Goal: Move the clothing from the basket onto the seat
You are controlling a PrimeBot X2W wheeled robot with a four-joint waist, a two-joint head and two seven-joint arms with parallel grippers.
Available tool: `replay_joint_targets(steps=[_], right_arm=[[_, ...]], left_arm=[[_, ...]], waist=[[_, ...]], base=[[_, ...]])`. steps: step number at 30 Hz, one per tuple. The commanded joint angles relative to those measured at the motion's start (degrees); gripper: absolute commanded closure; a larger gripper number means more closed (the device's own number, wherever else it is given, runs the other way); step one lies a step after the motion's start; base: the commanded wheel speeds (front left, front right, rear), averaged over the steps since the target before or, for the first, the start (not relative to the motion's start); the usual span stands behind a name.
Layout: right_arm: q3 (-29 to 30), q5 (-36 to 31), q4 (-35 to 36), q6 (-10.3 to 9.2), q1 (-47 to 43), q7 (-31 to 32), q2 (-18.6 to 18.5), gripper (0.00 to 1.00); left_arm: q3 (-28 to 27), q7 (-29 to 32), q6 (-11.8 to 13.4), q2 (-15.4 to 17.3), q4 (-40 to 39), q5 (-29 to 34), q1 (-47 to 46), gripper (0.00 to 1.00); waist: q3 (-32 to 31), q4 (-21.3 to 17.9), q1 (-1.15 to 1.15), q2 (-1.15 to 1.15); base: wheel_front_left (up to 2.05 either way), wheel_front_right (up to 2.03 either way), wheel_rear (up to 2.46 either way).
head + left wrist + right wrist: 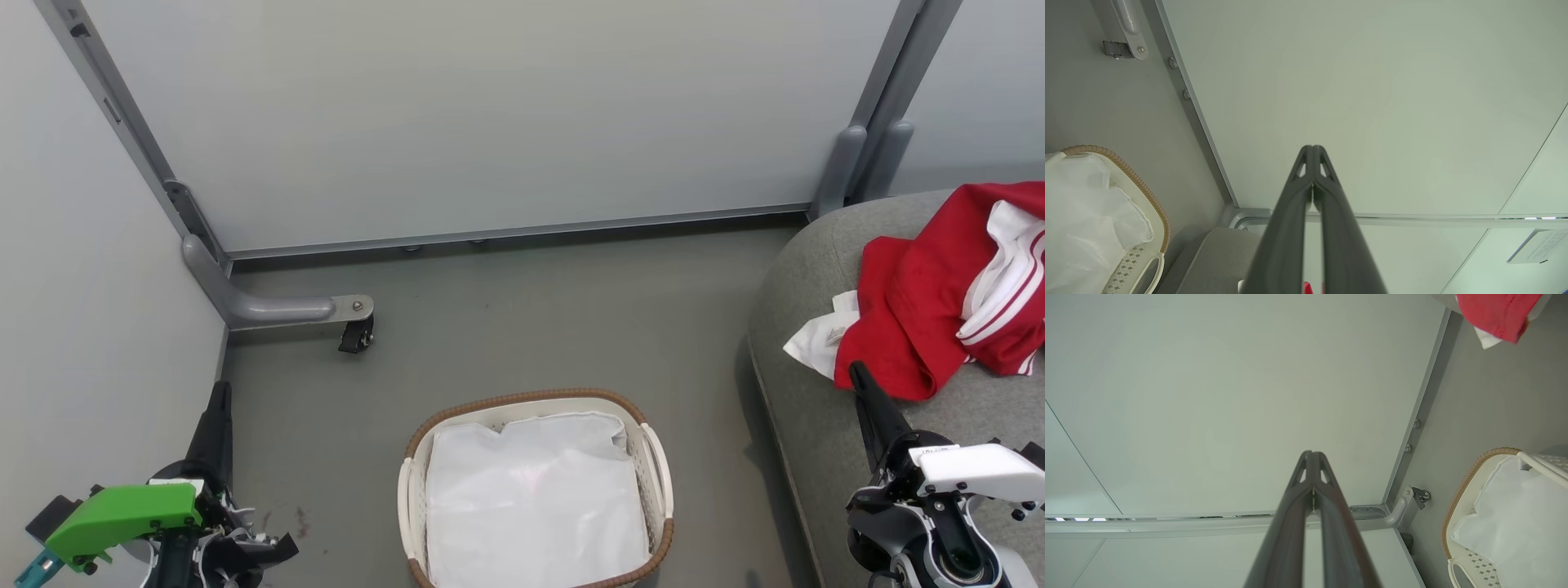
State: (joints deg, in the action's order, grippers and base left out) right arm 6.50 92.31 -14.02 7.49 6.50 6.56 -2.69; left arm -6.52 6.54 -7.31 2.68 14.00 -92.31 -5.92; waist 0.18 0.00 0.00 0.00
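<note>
Nearest you, the left gripper [217,408] at the near left and the right gripper [861,384] at the near right both have their fingers pressed together, gripping nothing. Between them, a little farther, the basket [522,398] sits on the floor [531,327] with the white liner sheet [531,498] in it. Farther right, the clothing [922,318] lies crumpled on the seat [816,425], just beside the right gripper's tip; you cannot tell whether they touch.
</note>
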Motion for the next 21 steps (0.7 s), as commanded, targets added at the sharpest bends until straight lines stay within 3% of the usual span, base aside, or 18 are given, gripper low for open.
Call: replay_joint_targets(steps=[1,21], right_arm=[[0.13,0.2,0.16,0.0,-0.59,0.16,-0.36,1.0],[0.13,0.21,0.16,0.0,-0.59,0.16,-0.35,1.0]], left_arm=[[-0.11,0.2,-0.35,0.38,-0.08,-0.2,-0.58,1.0],[-0.11,0.19,-0.35,0.38,-0.09,-0.2,-0.58,1.0]], waist=[[0.0,0.0,0.0,0.0],[0.0,0.0,0.0,0.0]], base=[[0.0,0.0,0.0],[0.0,0.0,0.0]])
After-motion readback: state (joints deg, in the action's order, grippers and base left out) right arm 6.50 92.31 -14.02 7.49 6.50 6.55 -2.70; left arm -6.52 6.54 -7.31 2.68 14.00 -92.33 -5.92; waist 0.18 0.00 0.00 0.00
